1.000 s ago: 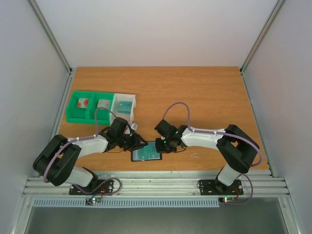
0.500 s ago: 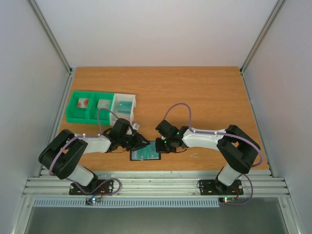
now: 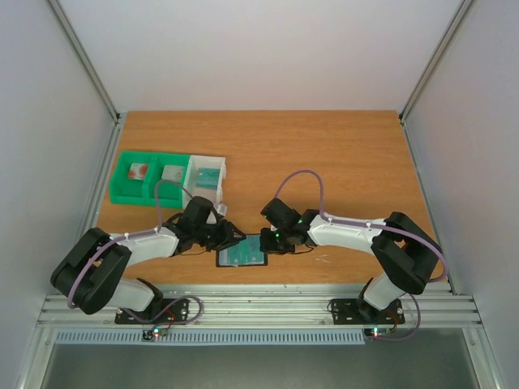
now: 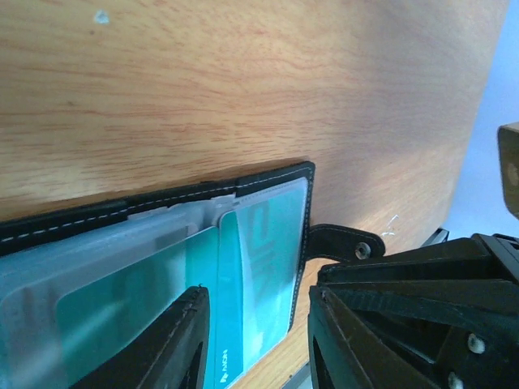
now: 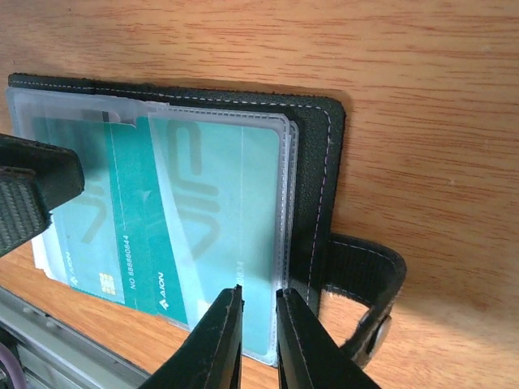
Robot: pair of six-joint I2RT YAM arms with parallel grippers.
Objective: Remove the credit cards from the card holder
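Black card holder point(image 3: 242, 252) | both arms low, converging | left tool point(image 4: 255, 301) part-open | right tool point(image 5: 259, 295) narrow, grip unclear

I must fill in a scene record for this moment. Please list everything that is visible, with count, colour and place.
wooden table: one, orange-brown, under everything
black fold-over card holder: one, black, lying open at the table's near edge, between the pincers
teal plastic cards: at least two, teal-green, in the holder's clear pockets
green plastic tray: one, green, two compartments, far left; contents too small to tell
white plastic tray: one, white, right beside the green tray
teal flat piece: one, teal, inside the white tray
left pincer: one, black, open, over the holder's left part
right pincer: one, black, jaws nearly together at the pockets' edge; grip unclear
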